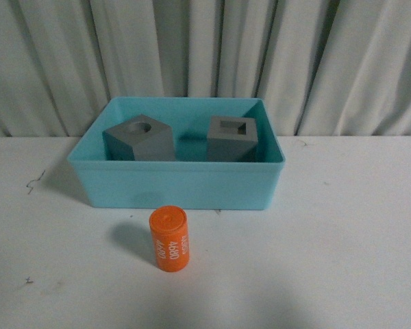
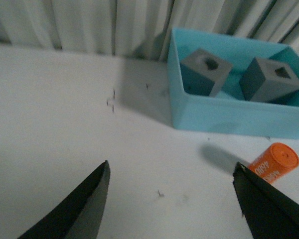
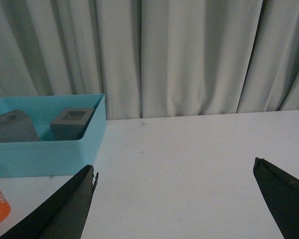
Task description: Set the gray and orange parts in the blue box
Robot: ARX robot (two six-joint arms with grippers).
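The blue box (image 1: 178,186) stands at the back middle of the white table. Inside it sit the gray cube with the round recess (image 1: 140,139) on the left and the gray cube with the square recess (image 1: 231,138) on the right. The orange cylinder (image 1: 169,239) with white digits stands on the table just in front of the box. Neither gripper shows in the front view. My left gripper (image 2: 172,172) is open and empty above bare table, with the cylinder (image 2: 272,162) near one finger. My right gripper (image 3: 174,167) is open and empty, with the box (image 3: 45,149) off to one side.
A pleated white curtain (image 1: 205,55) hangs behind the table. Small dark specks (image 1: 33,182) mark the white table left of the box. The table's right half (image 1: 356,219) is bare white surface.
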